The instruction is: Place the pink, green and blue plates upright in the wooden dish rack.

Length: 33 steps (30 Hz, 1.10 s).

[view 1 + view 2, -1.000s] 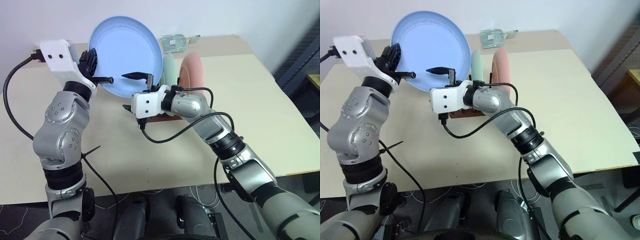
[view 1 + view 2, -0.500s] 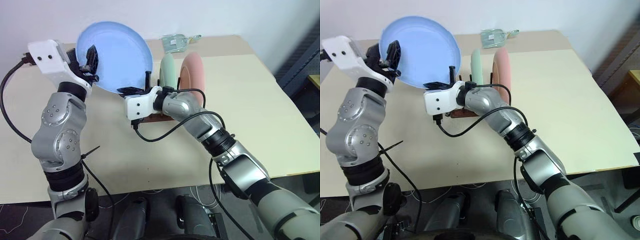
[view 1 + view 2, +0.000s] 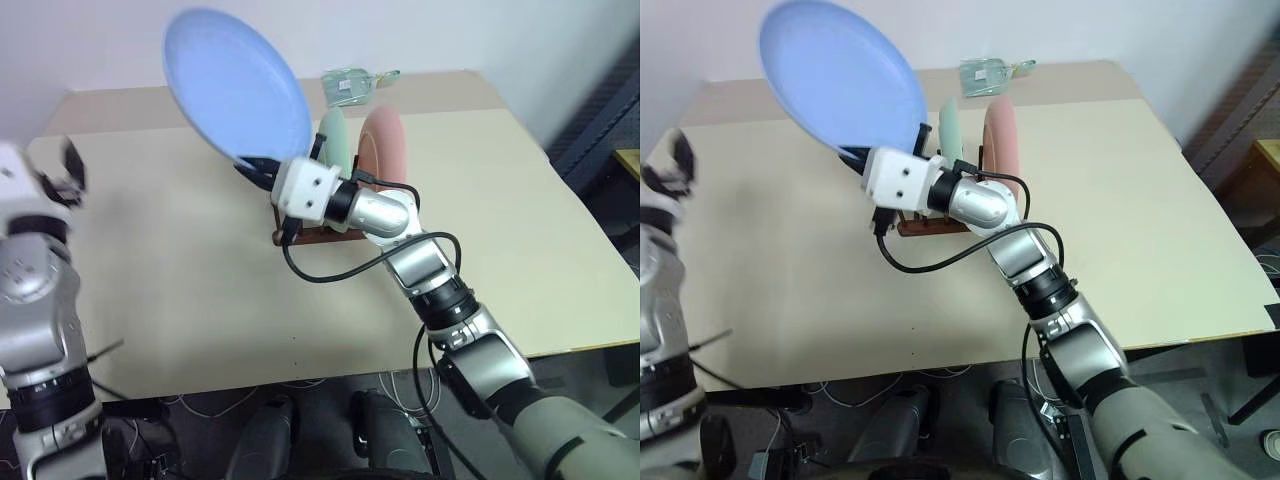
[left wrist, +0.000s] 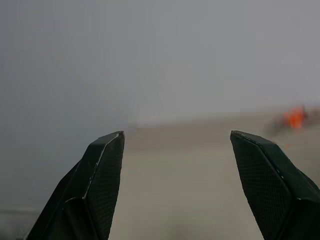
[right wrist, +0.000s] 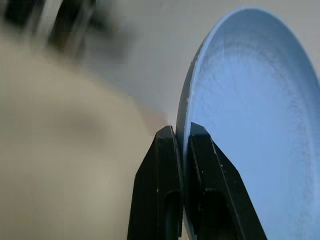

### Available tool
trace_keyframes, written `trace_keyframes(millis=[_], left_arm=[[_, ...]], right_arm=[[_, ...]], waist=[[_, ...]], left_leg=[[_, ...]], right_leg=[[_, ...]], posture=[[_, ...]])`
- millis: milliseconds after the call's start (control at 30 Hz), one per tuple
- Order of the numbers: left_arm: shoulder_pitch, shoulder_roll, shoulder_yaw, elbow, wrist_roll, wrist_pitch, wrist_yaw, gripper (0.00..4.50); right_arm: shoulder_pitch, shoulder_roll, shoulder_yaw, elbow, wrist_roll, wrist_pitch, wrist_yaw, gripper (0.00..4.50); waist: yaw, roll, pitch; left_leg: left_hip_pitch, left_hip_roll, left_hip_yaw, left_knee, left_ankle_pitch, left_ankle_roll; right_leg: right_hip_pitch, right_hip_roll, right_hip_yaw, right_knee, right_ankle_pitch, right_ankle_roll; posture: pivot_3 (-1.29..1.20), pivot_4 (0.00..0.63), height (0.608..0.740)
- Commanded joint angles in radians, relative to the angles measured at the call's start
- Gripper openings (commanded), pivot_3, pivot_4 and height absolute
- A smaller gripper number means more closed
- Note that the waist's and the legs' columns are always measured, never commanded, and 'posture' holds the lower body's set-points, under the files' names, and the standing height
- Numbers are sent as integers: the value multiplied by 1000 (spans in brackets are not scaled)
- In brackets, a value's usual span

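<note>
The blue plate hangs tilted in the air over the back left of the table, and my right gripper is shut on its lower rim. The right wrist view shows the two fingers pinching the rim of the blue plate. The green plate and the pink plate stand upright side by side in the wooden dish rack, just right of the held plate. My left gripper is far off at the left edge, open, with nothing between its fingers.
A clear packet lies at the back edge of the beige table. A black cable loops from my right wrist over the table in front of the rack. Dark furniture stands beyond the right edge.
My left gripper let go of the blue plate and swung away to the left and down. My right gripper shut on the plate's lower rim and now carries it alone, tilted.
</note>
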Motion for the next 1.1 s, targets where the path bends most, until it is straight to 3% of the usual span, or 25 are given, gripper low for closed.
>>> trace_keyframes(millis=[33,167,333,900,1000,1100], left_arm=[[83,-35,-112,-29,51,-84,-63,3444],[152,-111,-197,-18,68,-138,-81,3444],[180,-163,-246,0,82,-203,-109,3444],[216,-168,-287,-33,77,-234,-201,3444],[217,-172,-293,-37,82,-231,-211,3484],[215,-173,-296,-38,82,-230,-213,3484]], right_arm=[[38,58,-102,-203,318,276,-30,0],[88,128,-179,-295,556,519,-153,0],[125,211,-240,-293,685,657,-325,0],[100,229,-270,-182,658,693,-472,0],[83,225,-270,-158,653,692,-469,1020],[56,210,-254,-145,613,668,-460,2481]], waist=[[0,0,0],[0,0,0],[-5,1,0],[-4,2,0],[-4,2,0],[-5,2,0]], left_leg=[[0,0,0,0,0,0],[2,1,0,-1,-1,0],[1,2,1,-2,0,0],[1,2,2,-4,0,0],[1,2,2,-4,0,0],[1,2,2,-4,0,0]], right_leg=[[0,0,0,0,0,-1],[1,0,0,0,0,-1],[-2,1,0,0,1,-2],[-2,1,0,0,1,-2],[-2,1,0,0,1,-2],[-2,1,0,0,1,-2]], posture=[[0,150,739],[0,150,739],[0,150,739],[0,150,739],[0,150,739],[0,150,739]])
